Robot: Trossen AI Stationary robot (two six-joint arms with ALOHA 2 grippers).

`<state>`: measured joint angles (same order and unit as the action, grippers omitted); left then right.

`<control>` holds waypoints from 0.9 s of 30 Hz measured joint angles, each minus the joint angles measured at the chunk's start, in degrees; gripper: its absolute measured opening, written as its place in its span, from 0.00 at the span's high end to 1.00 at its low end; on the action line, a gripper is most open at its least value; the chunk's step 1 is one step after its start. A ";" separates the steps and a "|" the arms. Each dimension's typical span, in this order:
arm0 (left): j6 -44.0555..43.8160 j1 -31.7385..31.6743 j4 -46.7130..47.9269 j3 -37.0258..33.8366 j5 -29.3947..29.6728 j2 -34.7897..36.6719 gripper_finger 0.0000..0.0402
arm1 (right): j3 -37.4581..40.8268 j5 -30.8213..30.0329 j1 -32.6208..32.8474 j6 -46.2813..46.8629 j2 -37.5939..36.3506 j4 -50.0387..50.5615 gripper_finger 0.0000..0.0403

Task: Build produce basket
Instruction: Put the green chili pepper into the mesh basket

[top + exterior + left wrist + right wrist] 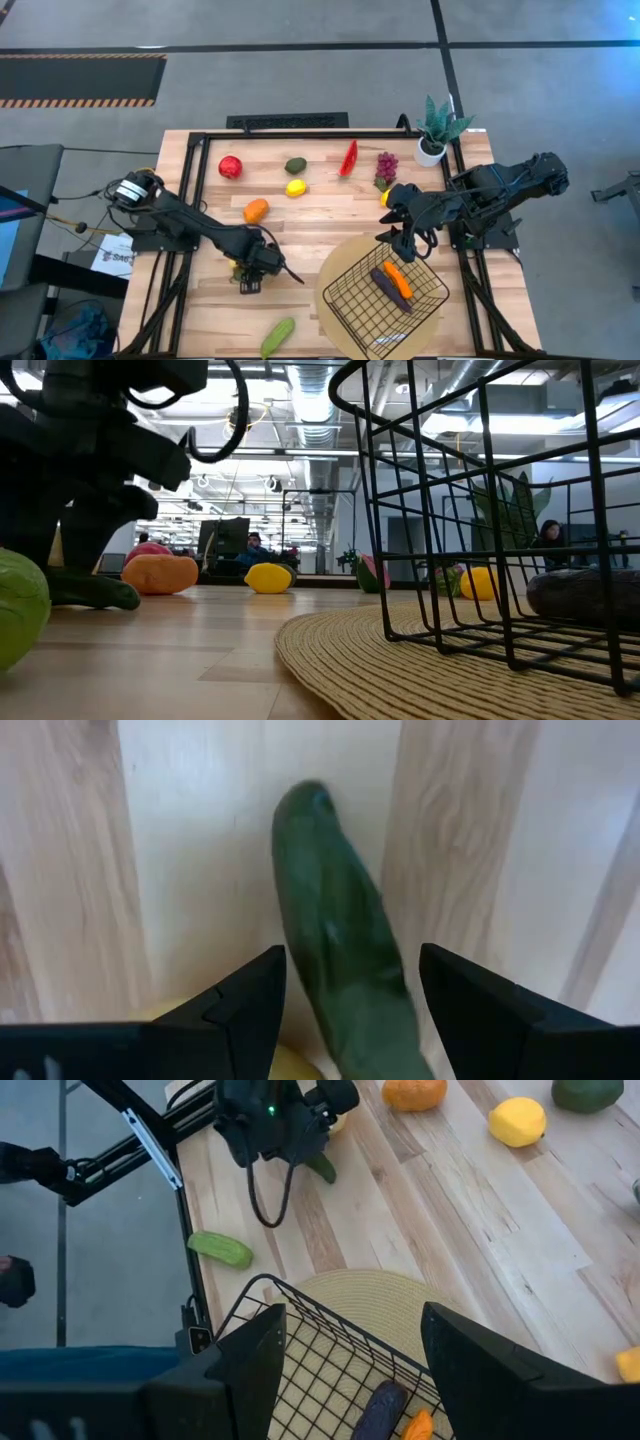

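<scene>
Here, my left gripper [345, 1005], fingers spread and empty, straddles the dark cucumber [335, 920] left of the basket [385, 300]; I should centre it, then squeeze gently.

Round tan mat [340, 275] on wooden table [310, 215]; potted green plant [436, 128] at far corner; paper sheet [112, 255] beside.

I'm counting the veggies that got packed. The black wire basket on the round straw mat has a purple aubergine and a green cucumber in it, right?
Not quite. Beside the purple aubergine in the black wire basket on the round straw mat lies an orange carrot, not a cucumber, as the high view shows. The light green cucumber lies on the table outside.
</scene>
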<state>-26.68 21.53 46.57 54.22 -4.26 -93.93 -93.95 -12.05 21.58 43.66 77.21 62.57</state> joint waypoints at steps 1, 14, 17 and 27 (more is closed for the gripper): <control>-0.36 -0.22 -0.19 0.00 -0.01 -0.02 0.46 | 0.00 0.00 0.00 0.00 0.00 0.00 0.38; -1.59 -2.13 -3.60 0.06 -3.66 -3.96 0.46 | 0.02 0.00 0.00 -0.17 0.00 0.18 0.38; -1.62 -2.20 -3.58 0.20 -3.92 -4.46 0.48 | 0.04 0.00 0.00 -0.17 0.02 0.22 0.38; -2.15 -4.68 -3.33 2.91 -4.73 -4.31 0.87 | 0.04 0.00 0.00 -0.15 0.02 0.21 0.38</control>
<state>-28.83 16.84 43.24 57.13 -8.99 -98.24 -93.91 -12.05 21.58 43.51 77.23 62.77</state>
